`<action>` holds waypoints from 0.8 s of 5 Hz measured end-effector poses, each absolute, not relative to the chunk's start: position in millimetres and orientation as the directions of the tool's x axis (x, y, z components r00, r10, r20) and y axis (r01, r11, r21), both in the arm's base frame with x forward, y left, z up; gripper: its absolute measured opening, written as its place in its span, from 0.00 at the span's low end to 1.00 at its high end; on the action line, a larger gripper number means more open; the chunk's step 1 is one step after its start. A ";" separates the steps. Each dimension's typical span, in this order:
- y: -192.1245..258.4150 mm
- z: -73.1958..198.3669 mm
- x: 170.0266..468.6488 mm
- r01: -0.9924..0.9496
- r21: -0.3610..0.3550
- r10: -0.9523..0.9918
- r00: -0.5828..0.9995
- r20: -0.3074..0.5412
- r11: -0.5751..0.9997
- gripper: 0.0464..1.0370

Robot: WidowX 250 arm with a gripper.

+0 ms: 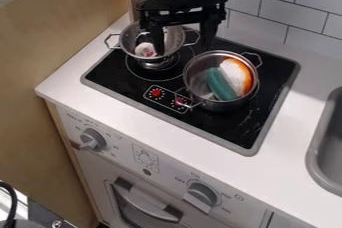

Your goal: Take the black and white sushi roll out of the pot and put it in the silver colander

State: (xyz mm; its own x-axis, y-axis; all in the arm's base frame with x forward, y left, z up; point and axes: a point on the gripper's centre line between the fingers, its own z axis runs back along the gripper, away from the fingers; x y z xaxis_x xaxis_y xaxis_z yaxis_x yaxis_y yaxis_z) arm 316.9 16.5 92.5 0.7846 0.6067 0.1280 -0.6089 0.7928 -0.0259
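Metal colander [175,37] near the back left corner of the hob [220,127]: probably light, stiff, best pinched at its rim; gripper [182,51] overhead, fingers apart.

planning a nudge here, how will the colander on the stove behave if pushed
The colander might tip, its wide bowl sitting on a narrow foot. It should feel stiff, since its walls look like metal.
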 end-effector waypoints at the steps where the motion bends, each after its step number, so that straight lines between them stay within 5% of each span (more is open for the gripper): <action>1: 14.0 98.6 304.7 -0.556 0.004 0.551 0.824 0.133 0.831 0.96; 4: 8.3 115.0 260.1 -0.469 0.057 0.453 0.873 0.178 0.881 0.96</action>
